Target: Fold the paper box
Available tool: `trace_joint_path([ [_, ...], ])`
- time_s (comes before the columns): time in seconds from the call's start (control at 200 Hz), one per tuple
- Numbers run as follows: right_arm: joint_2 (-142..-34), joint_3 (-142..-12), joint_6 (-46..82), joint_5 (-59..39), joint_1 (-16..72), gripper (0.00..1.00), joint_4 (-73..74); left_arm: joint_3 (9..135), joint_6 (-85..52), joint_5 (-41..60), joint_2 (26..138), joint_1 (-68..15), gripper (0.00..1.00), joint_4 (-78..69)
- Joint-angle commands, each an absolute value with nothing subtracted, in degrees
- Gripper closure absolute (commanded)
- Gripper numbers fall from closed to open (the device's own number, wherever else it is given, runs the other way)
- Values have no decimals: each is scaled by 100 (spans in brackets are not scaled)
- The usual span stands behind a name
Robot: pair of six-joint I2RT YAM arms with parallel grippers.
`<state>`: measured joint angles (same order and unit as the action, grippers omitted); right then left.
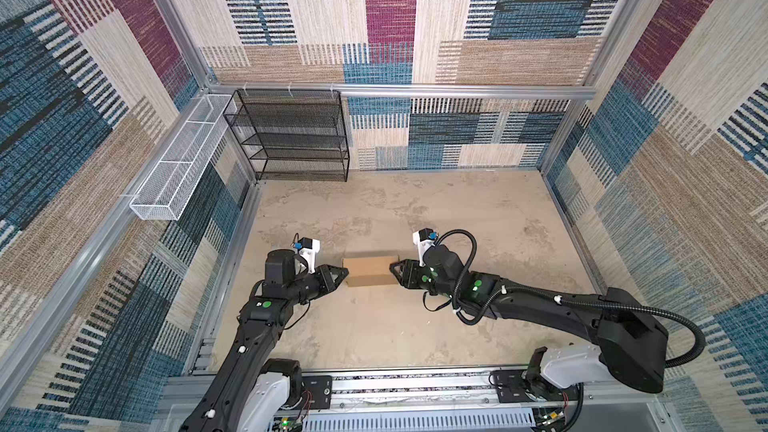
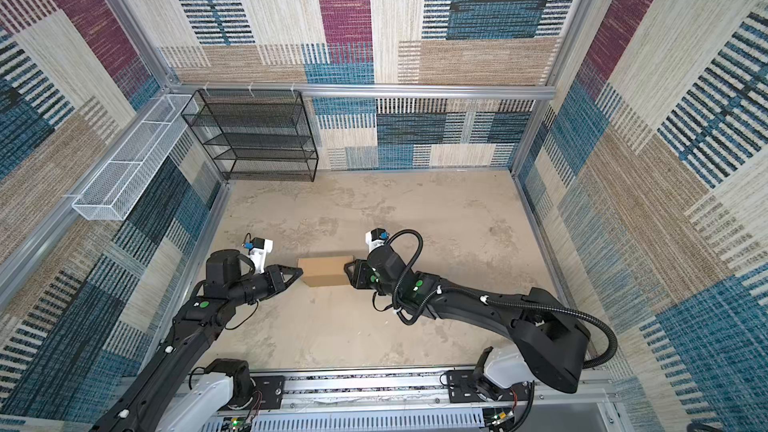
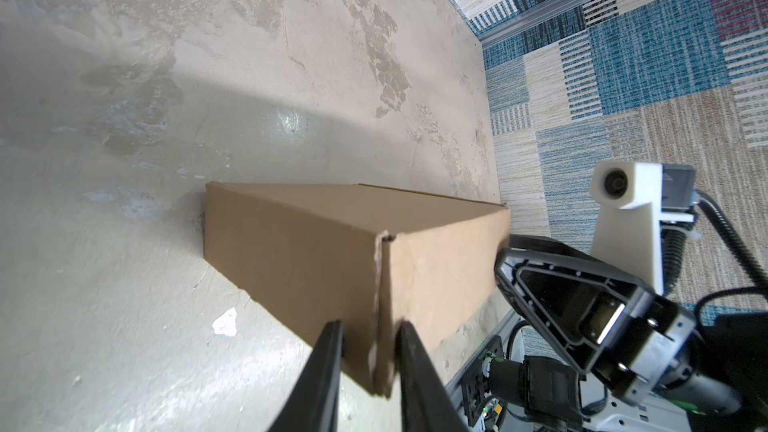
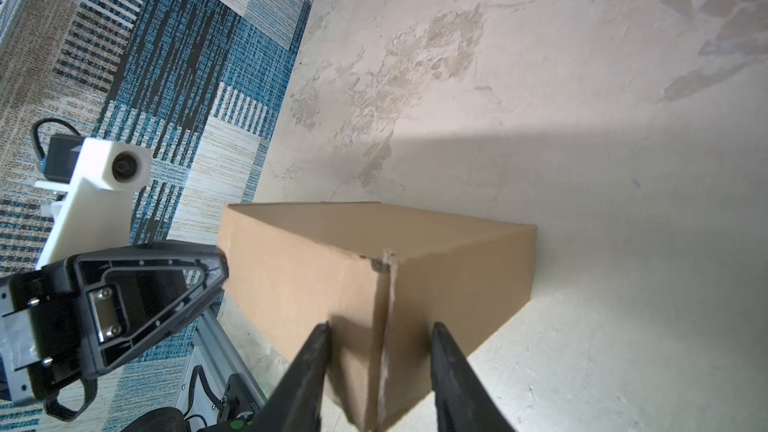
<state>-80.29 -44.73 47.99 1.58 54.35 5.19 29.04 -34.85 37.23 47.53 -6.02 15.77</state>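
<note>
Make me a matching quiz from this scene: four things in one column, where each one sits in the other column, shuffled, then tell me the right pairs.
Things:
1. paper box
2. black mesh rack
3. white mesh basket
4. right claw

Places:
A. hung along the left wall
B. at the box's right end in both top views, jaws apart
C. closed up, lying on the table
D. standing against the back wall, in the left corner

Pairs: 1-C, 2-D, 3-A, 4-B

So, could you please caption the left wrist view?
Left gripper, jaws apart, at a corner of the closed brown cardboard box.
</note>
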Motion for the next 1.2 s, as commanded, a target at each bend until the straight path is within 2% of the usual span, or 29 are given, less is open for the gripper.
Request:
trace_joint_path([
  [0.0,-8071,-4412,4840,-193,5522,59,-9,2814,-3678,3801,4691,-632,74,2117],
  [0.17,-8020,-4293,4923,-147,5640,54,73,2795,-3730,3788,4513,-642,72,2267],
  [0.711,-7704,-4163,4892,287,5743,49,71,2723,-3859,3595,4122,-644,62,2528],
  [0.871,-7725,-4323,4743,404,5684,44,-14,2850,-3767,3500,4242,-642,59,2498],
  [1.062,-7815,-4342,4581,237,5396,38,145,3121,-3588,3366,4484,-642,45,2459],
  [1.162,-7851,-4326,4477,205,5174,29,196,3254,-3512,3087,4632,-646,38,2381],
  [1.192,-7849,-4307,4450,188,5082,26,212,3281,-3499,3046,4676,-642,34,2350],
])
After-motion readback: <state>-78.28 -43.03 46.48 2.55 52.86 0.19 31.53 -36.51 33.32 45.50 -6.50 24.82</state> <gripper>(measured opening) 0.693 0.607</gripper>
